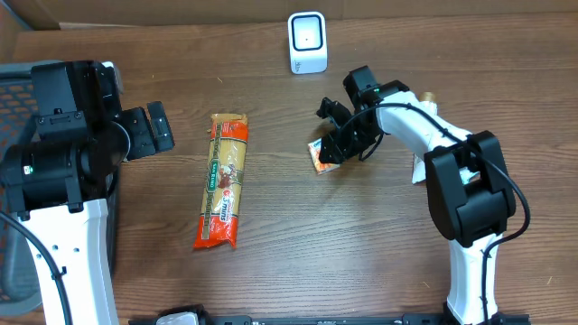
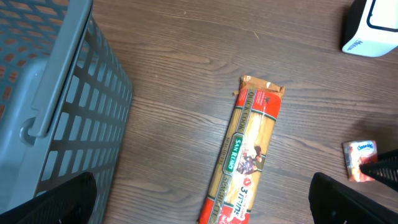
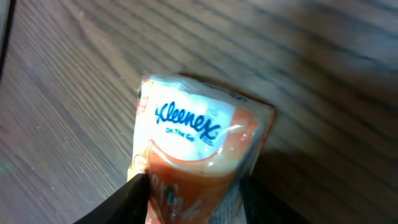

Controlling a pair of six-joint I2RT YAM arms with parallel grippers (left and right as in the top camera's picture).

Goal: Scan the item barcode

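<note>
At mid-table, right arm point(image 1: 411, 125) comes in from the near-right edge, elbow bent, forearm running left, wrist angled down. Right gripper point(image 1: 330, 152) is half open around the tissue pack point(image 3: 199, 137), not yet gripping it: the fingers point(image 3: 132, 200) are at the sides of its orange lower end, with the white Kleenex label facing the wrist cam. Pack sits between the fingertips, low down by the table point(image 1: 298, 262); can't tell if it touches the wood. Scanner point(image 1: 307, 42) stands upright at the far edge, and the pack is on the near side of it, well apart and slightly to its right. Left arm point(image 1: 63, 181) sits at the left edge, wrist pointing right. Left gripper point(image 1: 152, 128) is spread wide with nothing between the fingers, hovering over the wood just off the basket point(image 2: 74, 106). Pasta pack point(image 1: 223, 181) lies flat between the two grippers, long axis running far to near, nearer the left one and touching neither. Basket is grey and slatted, at the far-left edge beside the left arm. Overhead, the arm covers most of it. Left wrist cam shows its side wall, rim and a bit of mesh interior; contents can't be made out.
</note>
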